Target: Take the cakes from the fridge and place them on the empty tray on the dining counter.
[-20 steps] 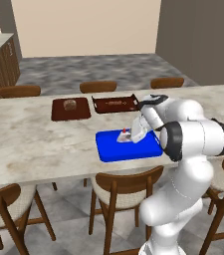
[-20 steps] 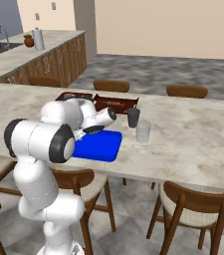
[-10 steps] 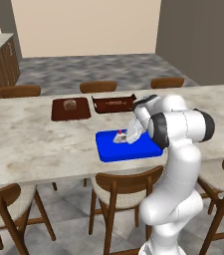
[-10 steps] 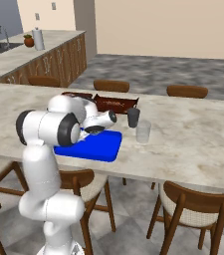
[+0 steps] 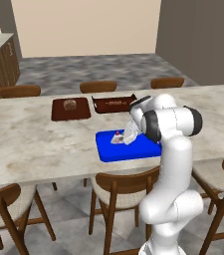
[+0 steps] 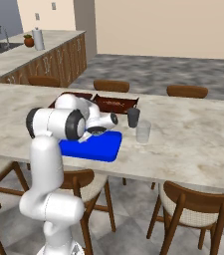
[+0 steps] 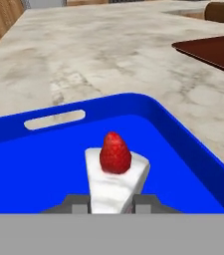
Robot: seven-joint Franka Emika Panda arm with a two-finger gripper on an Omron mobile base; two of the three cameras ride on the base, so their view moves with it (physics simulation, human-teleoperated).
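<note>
White cake slice with a red berry on top is seen at the lower centre of the hand view, pinched between the two dark fingertips of the pincer. In the left base view the slice sits at centre frame, over the blue tray; whether it rests on the tray floor cannot be told. Pincer is closed on the slice from both sides of it.

Blue tray is flat, with rounded corners and a slot handle at its far rim in the hand view. It lies on the light marble surface, near the front edge, at centre of both base views.

Two dark brown trays are noted behind the blue one, toward upper centre of the left base view: one carrying a tan lump, the other just beside it to the right. A dark cup and a clear glass stand right of the blue tray in the right base view. Wooden chairs line the surface.
</note>
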